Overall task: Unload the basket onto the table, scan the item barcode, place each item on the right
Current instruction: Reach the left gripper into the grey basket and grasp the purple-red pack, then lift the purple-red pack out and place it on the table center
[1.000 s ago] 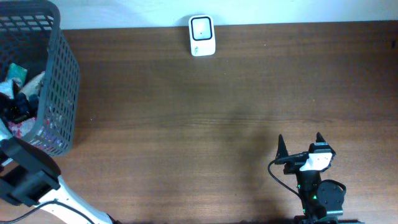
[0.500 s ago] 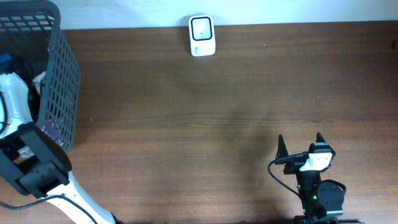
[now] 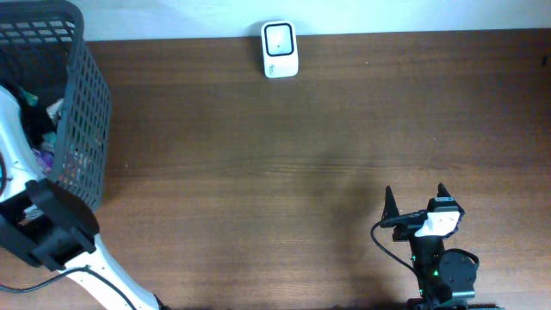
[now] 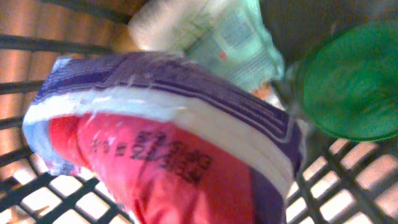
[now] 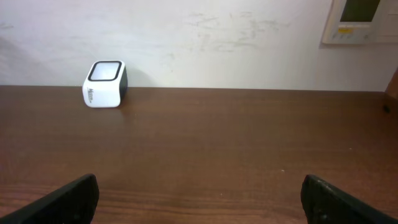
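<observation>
The red and purple plastic-wrapped packet (image 4: 168, 155) with white layers lies inside the dark grey mesh basket (image 3: 84, 129) at the left end of the brown wooden table (image 3: 258, 172). It sits next to a round green lid (image 4: 354, 81) and a pale teal printed pouch (image 4: 230, 37). The left arm (image 3: 10, 129) reaches into the basket. The left gripper's jaws are together, and they pinch the packet. The small white scanner (image 3: 280, 49) stands at the far edge. The right gripper (image 3: 415, 195) rests at the near right, well apart from it, with jaws spread and empty.

Overhead, right wrist: shared scanner (image 3: 280, 50)
</observation>
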`<state>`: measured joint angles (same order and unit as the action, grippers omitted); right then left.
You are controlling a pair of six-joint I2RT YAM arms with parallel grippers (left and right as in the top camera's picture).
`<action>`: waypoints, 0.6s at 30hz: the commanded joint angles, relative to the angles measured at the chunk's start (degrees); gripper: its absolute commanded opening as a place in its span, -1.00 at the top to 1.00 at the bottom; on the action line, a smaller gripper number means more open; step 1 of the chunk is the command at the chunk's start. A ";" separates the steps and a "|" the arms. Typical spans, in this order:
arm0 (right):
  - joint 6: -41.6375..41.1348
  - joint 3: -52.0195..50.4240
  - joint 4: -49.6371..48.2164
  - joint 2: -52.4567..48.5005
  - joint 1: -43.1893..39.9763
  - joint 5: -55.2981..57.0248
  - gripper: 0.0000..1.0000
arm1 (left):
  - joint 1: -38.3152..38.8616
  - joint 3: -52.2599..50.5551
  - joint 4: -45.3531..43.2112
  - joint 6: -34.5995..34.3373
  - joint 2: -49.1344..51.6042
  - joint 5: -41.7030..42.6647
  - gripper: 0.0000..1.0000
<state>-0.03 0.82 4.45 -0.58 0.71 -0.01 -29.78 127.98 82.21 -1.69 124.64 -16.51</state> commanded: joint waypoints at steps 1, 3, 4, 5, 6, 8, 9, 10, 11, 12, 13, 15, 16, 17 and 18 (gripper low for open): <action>-0.20 -0.50 0.15 0.37 -0.39 0.26 -0.97 | -0.92 15.34 3.30 -5.27 -0.90 1.33 1.00; -0.20 -0.50 0.15 0.37 -0.39 0.26 -0.97 | -1.05 25.22 5.53 -7.82 -0.90 1.31 1.00; -0.20 -0.50 0.15 0.37 -0.39 0.26 -0.97 | -1.05 29.31 5.97 -9.68 -0.90 1.92 1.00; -0.20 -0.50 0.15 0.37 -0.39 0.26 -0.97 | -1.01 33.44 6.43 -9.86 -1.03 6.27 1.00; -0.20 -0.50 0.15 0.37 -0.39 0.26 -0.97 | -0.98 35.76 6.62 -9.84 -1.22 11.23 1.00; -0.20 -0.50 0.15 0.37 -0.39 0.26 -0.98 | -0.98 40.37 5.70 -9.86 -1.49 29.05 1.00; -0.20 -0.50 0.15 0.37 -0.39 0.26 -0.97 | -0.98 42.14 4.46 -9.86 -1.49 41.07 1.00; -0.20 -0.50 0.15 0.37 -0.39 0.28 -0.97 | -0.98 42.77 2.64 -9.86 -1.49 51.34 1.00; -0.20 -0.50 0.15 0.37 -0.39 0.26 -0.97 | -0.55 42.80 -0.39 -10.14 -1.49 67.32 1.00; -0.20 -0.50 0.15 0.37 -0.39 0.26 -0.97 | 0.55 42.80 -1.38 -11.74 -1.49 71.21 1.00; -0.20 -0.50 0.15 0.37 -0.39 0.26 -0.97 | 2.51 42.80 -1.40 -13.29 -1.55 71.63 1.00; -0.20 -0.50 0.15 0.37 -0.39 0.28 -0.97 | 5.97 42.80 -1.16 -13.27 -1.55 71.60 1.00; -0.20 -0.50 0.15 0.37 -0.39 0.26 -0.97 | 8.70 42.80 -1.20 -13.29 -1.55 71.58 1.00; -0.20 -0.50 0.15 0.37 -0.39 0.26 -0.98 | 12.07 42.80 -1.27 -13.29 -1.55 71.41 1.00; -0.20 -0.50 0.15 0.37 -0.39 0.26 -0.97 | 14.93 42.71 -1.18 -13.27 -1.55 70.44 1.00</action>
<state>-0.05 0.80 4.47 -0.58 0.71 -0.01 -21.50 169.73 81.21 -14.22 124.07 50.02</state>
